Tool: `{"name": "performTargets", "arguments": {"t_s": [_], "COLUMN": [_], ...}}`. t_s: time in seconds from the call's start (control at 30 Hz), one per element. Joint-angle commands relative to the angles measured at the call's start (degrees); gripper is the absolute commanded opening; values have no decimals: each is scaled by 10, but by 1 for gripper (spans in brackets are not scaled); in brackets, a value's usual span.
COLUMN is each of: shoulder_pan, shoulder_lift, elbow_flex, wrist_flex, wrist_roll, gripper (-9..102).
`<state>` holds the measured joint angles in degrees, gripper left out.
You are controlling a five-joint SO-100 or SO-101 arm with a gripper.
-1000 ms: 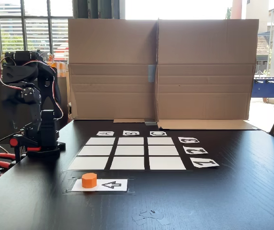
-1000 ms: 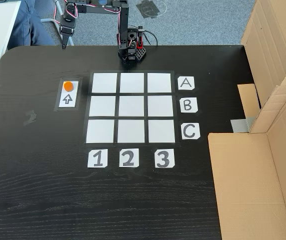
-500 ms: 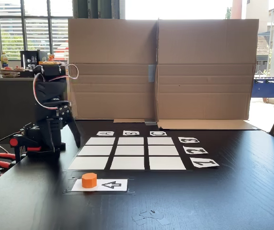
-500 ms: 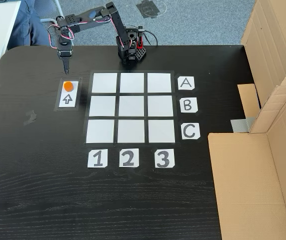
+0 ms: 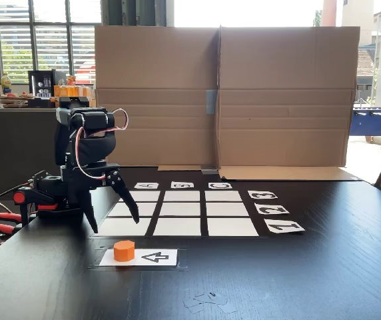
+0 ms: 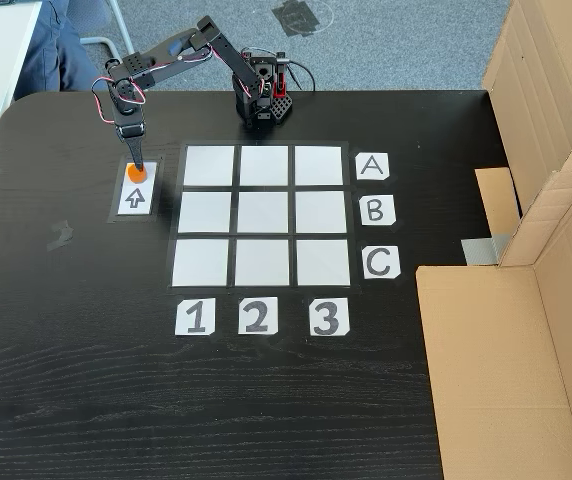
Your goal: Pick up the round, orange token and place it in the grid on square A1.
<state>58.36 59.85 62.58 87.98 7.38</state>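
The token [image 5: 124, 251] sits on the left end of the white arrow card [image 5: 152, 257] in the low front-facing fixed view, on the black table [image 5: 297, 273], just in front of the grid [image 5: 177, 213]. In the high downward fixed view the token [image 6: 131, 173] lies at the upper end of the arrow card [image 6: 136, 197], left of the grid [image 6: 262, 215], partly covered by the tip of the arm.

The end effector [image 5: 114, 224] hangs above and slightly behind the token in the front-facing view, its two dark fingers [image 5: 128, 204] spread wide apart and pointing down, with nothing between them. Their tips stand clear of the token. In the downward view the end effector [image 6: 137, 166] lines up over the token.

Square A1 [image 6: 209, 166] is the upper-left cell of the grid in the downward view, in the row tagged A [image 6: 371, 166] and the column tagged 1 [image 6: 195, 317]. It is bare white, as are the other eight cells.

The arm base [image 6: 262, 100] stands at the far table edge in the downward view. Cardboard panels [image 5: 224, 97] stand behind the grid in the front-facing view.
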Motion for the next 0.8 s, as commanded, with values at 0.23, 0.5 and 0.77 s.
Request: {"name": "performTargets", "arguments": {"t_s": [0.23,0.5,0.77], "shoulder_pan": [-13,-16,-17], "shoulder_lift": [-40,-92,-120], "elbow_flex": [-51,-93,-113], "wrist_flex": [-4,-4,-4], "wrist_roll": [5,6,8], "gripper": [37,37,37]}}
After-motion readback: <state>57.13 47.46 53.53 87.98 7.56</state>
